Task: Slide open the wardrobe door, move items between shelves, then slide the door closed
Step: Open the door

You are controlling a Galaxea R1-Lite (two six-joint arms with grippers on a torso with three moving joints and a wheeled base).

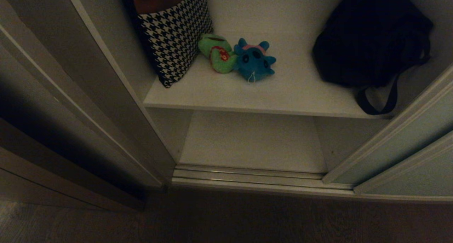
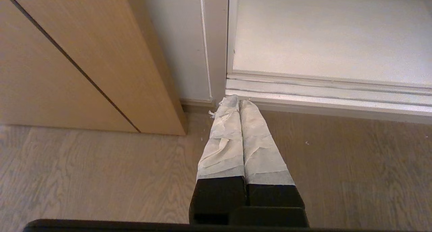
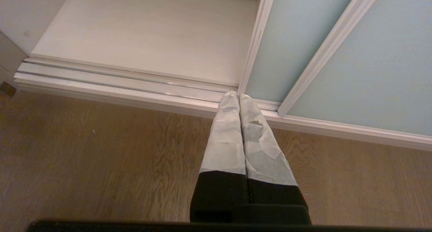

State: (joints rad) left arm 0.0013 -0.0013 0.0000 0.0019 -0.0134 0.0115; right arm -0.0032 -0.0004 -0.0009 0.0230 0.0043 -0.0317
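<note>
Wardrobe door [image 1: 407,154] stands slid aside at my four o'clock, its pale panel beside the open bay. Both plush toys lie touching on the upper shelf [image 1: 283,94]: the green toy [image 1: 216,53] at nine o'clock of the teal toy [image 1: 254,61], with the houndstooth bag [image 1: 173,36] just beside the green one and the black bag [image 1: 368,38] well apart at two o'clock. The lower shelf [image 1: 251,142] lies bare beneath. My left jaws [image 2: 239,102] and right jaws [image 3: 238,96] are both pressed together, holding nothing, over the wooden floor [image 2: 101,171] near the floor track [image 3: 118,80].
</note>
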